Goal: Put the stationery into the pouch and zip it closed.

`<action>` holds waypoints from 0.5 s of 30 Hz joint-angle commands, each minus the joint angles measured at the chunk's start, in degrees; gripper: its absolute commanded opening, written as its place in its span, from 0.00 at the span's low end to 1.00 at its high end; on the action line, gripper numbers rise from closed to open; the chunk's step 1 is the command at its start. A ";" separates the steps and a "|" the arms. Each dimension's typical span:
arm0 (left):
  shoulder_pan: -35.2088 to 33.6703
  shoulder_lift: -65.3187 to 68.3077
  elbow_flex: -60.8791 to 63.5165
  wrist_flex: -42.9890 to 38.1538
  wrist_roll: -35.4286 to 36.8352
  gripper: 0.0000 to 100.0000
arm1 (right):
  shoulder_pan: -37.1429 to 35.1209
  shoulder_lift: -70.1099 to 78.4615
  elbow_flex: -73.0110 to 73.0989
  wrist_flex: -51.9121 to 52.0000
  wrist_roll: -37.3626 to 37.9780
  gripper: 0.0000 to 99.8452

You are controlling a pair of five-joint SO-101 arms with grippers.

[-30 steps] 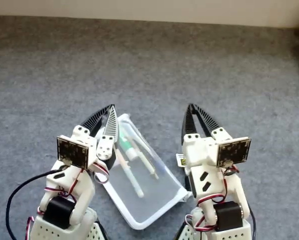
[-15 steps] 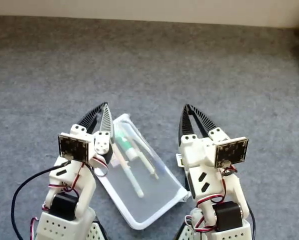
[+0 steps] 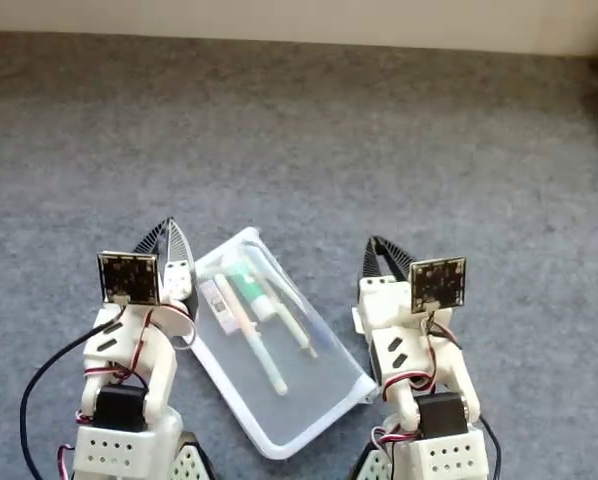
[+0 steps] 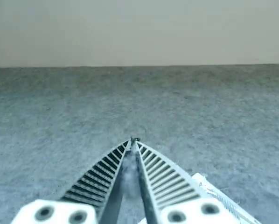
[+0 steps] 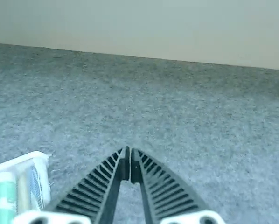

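Left hand (image 3: 169, 224), closed and empty, stands nearest the far end of the translucent plastic pouch (image 3: 299, 400), whose long axis slants back towards the right hand (image 3: 376, 242), likewise closed.

We count two arms at the worktop (image 3: 399, 130), each with one tool, so two tools: the left tool (image 3: 168, 226) and the right tool (image 3: 378, 243).

Each wrist carries one square circuit board, so we log two.

Pouch (image 3: 297, 408): one, clear-walled.

Inside it we make out four pieces of stationery:
- one green-and-white tube (image 3: 247, 287)
- two long white pens, a longer pen (image 3: 266, 360) and a shorter pen (image 3: 297, 325)
- one small labelled block (image 3: 217, 297)

The pieces overlap, so we cannot rule out a fifth.

We note two black cables (image 3: 37, 392).
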State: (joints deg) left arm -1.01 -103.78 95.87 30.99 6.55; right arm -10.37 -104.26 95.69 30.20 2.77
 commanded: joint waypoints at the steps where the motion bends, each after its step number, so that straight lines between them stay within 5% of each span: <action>1: -0.84 -1.01 1.27 5.10 -0.35 0.01 | 0.84 -0.92 6.55 0.84 -0.26 0.01; 15: -0.57 -1.01 1.27 14.07 -0.35 0.01 | 0.57 -0.92 6.73 19.30 -0.35 0.01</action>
State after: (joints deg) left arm -1.01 -103.78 95.87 44.35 6.55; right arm -10.20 -104.26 95.69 45.49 2.77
